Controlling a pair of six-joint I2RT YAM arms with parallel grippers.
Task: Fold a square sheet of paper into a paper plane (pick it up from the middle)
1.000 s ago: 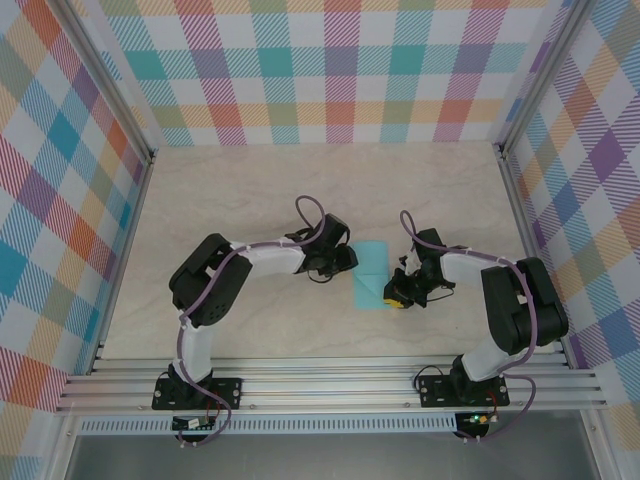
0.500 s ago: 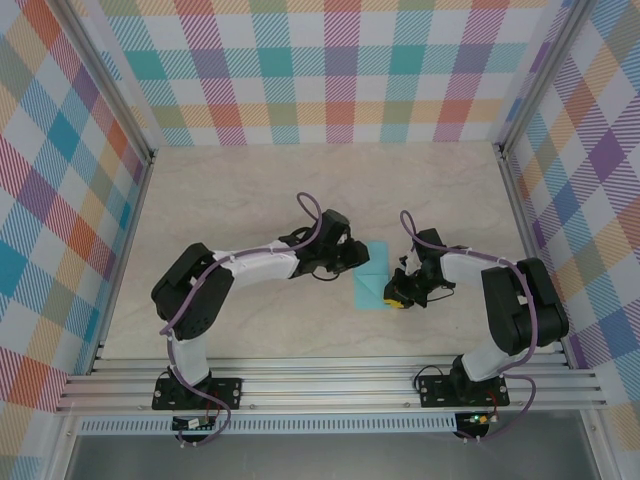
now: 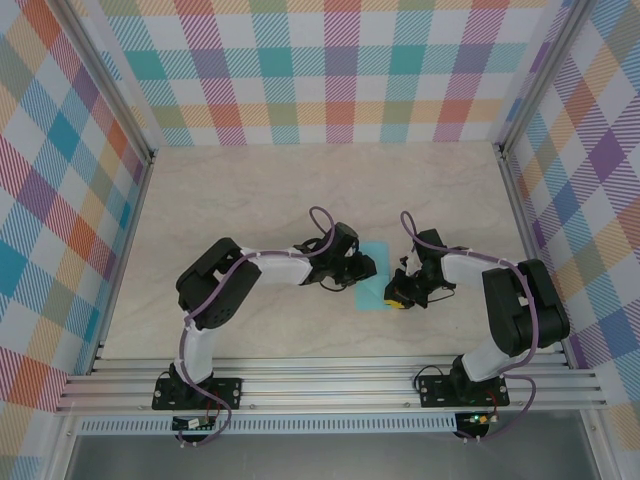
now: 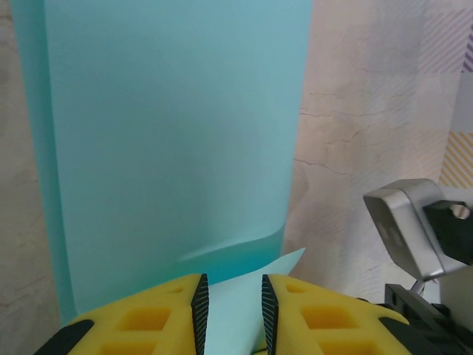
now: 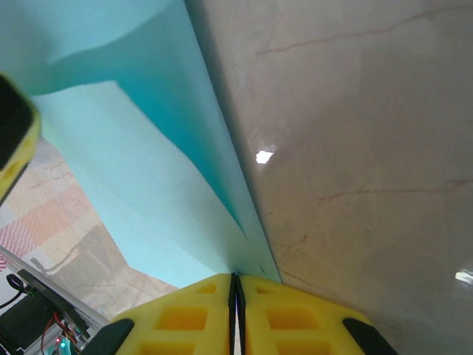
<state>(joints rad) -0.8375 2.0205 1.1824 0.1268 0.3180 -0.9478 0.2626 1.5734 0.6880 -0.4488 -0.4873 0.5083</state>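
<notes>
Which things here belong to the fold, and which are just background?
In the job: sheet; left gripper, open over it; right gripper, shut on its edge.
Background: table; plaid walls; frame rails.

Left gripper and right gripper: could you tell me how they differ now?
The right gripper has jaws shut on the edge of the sheet of paper; the left gripper has jaws slightly apart, a flap of the sheet showing between them. From above, the left gripper is at the sheet's left side, the right gripper at its right edge. Both have yellow jaws.
</notes>
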